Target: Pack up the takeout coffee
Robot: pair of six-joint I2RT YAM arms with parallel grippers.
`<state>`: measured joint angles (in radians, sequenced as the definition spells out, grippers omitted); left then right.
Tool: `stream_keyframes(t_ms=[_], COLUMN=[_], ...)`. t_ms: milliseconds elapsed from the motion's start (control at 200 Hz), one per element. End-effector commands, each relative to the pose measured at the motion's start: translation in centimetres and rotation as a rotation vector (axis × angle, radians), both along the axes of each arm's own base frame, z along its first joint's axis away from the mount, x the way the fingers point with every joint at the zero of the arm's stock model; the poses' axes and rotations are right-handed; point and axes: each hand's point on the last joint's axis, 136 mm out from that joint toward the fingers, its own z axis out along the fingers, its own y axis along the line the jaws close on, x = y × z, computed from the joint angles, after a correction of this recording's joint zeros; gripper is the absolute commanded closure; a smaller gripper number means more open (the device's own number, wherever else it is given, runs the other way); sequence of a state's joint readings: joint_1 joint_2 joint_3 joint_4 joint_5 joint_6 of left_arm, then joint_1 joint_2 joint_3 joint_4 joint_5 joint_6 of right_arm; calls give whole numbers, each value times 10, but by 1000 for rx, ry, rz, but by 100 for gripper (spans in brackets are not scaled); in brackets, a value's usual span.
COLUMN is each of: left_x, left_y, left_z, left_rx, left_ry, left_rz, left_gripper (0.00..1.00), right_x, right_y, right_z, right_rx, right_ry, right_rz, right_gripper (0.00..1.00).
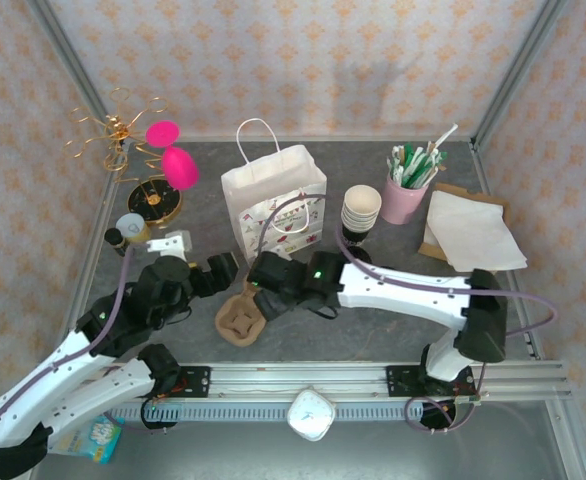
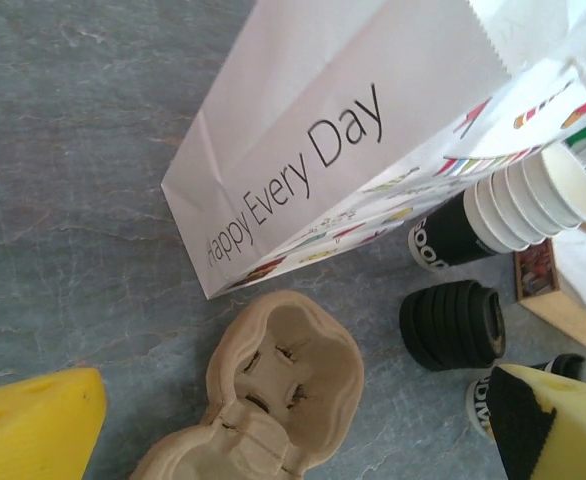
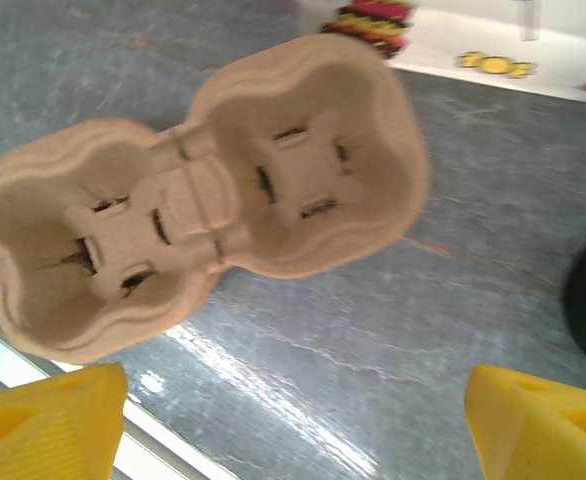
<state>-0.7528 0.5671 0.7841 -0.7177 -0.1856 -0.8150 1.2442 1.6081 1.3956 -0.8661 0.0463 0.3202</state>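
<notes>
From above, the takeout coffee (image 1: 131, 228) seems to be standing up at the left side of the worktop (image 1: 205, 215), just in front of the gold stand (image 1: 156, 203). Its round top is shining pale there, so I am only guessing that this is the cup with the lid. The left gripper (image 1: 218, 272) is pointing toward the middle, so the coffee is sitting to its left and a bit farther back, beside the left arm. The right gripper (image 1: 263, 290) is hanging by the brown cup tray (image 1: 238, 322), well apart from the coffee, so the left arm is the nearer one. The white paper bag (image 1: 273, 200) is standing just behind the tray. The left wrist camera is showing the left gripper's yellow fingers (image 2: 33, 425) wide apart and holding nothing. It is looking over the tray at the bag's side, a stack of cups (image 2: 533, 200) and a pile of black lids (image 2: 453, 325), which are much plainer here than from above. The right wrist camera is showing its own fingers (image 3: 543, 425) wide apart too, right above the tray's two empty pockets.
</notes>
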Motion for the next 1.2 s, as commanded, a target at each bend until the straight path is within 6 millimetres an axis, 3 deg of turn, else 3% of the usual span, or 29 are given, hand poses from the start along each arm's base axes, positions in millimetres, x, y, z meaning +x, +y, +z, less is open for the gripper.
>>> stream_keyframes(t_ms=[0,225,500,676,921,1196], left_x=[-9,-14,-17,-22,-23,-21], left_y=[20,36,49,54,58,56], left_z=[-6,-15,-17,-21,-19,-22], left_rx=[-19,-11,-35,-21,-32,-34], left_ry=[24,32,12,30,20,22], left_rz=[87,150,214,220,240,234], left_gripper=[1,1,1,1,1,1], right_x=[1,1,28,33,30,29], right_y=[27,57,63,65,73,69], right_z=[-1,-29,-60,-74,-79,-86], right_rx=[42,42,-53,-65,-48,-79], right_ry=[-17,-6,-8,10,41,50], right_rz=[107,212,190,204,222,219], right_gripper=[20,26,34,37,42,48])
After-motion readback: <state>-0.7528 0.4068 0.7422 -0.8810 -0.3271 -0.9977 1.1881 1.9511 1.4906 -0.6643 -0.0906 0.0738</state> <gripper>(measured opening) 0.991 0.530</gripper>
